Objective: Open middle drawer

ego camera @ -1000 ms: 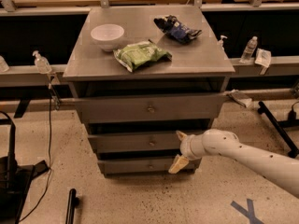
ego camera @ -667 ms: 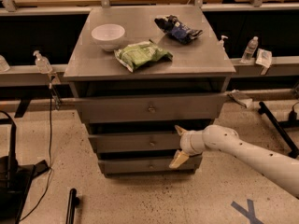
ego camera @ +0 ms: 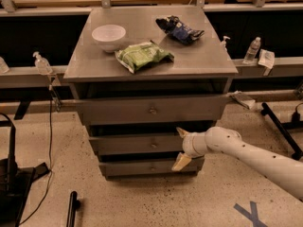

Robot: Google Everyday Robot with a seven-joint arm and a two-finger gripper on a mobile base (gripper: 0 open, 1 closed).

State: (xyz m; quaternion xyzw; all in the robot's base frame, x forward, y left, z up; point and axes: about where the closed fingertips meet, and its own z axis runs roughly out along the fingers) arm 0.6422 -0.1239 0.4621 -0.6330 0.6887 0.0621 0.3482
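The middle drawer (ego camera: 137, 144) is a grey flat front with a small round centre knob (ego camera: 153, 145), between a wider top drawer (ego camera: 118, 111) and a narrower bottom drawer (ego camera: 137, 168). My gripper (ego camera: 181, 147) comes in from the right on a white arm (ego camera: 255, 155). It is open at the middle drawer's right end. One fingertip (ego camera: 182, 132) is by the drawer's upper edge and the other (ego camera: 181, 162) is below its lower edge. The gripper is well to the right of the knob.
The grey cabinet top (ego camera: 199, 60) carries a white bowl (ego camera: 109, 34), a green chip bag (ego camera: 143, 56) and a dark blue bag (ego camera: 180, 30). The top drawer stands out furthest. Bottles (ego camera: 251, 51) sit on the rail behind. A black stand (ego camera: 12, 174) is on the floor at left.
My gripper has risen slightly along the middle drawer's right end and has held nearly still since. The drawers have not visibly moved.
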